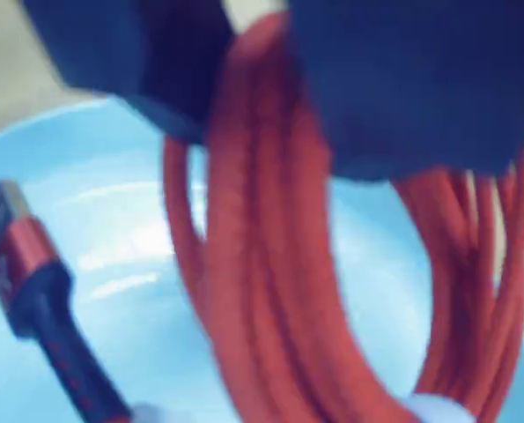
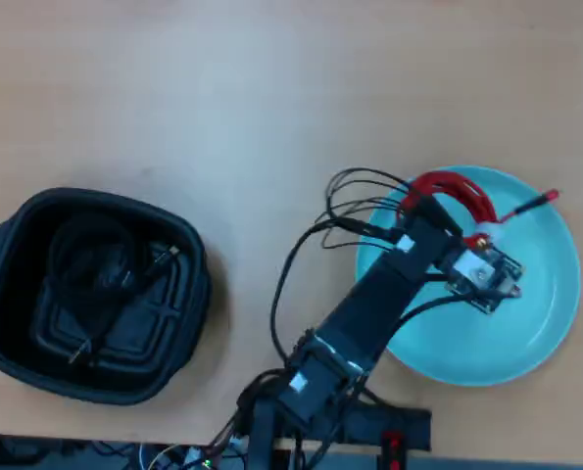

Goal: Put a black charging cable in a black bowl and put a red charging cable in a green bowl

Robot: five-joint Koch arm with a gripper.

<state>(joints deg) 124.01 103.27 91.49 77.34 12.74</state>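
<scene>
The wide round turquoise-green bowl [image 2: 526, 333] lies under the gripper [image 1: 270, 79]. The deep black plastic bowl [image 2: 7, 294], seen only overhead, holds the coiled black charging cable [image 2: 95, 259]. The wrist view shows the dark fingers [image 1: 402, 88] closed on the bright red charging cable [image 1: 262, 264], its plug [image 1: 24, 238] beside them, over the dish.

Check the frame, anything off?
Nothing stands out. The black cable lies coiled in the black bowl; the gripper holds the red cable over the green bowl.
</scene>
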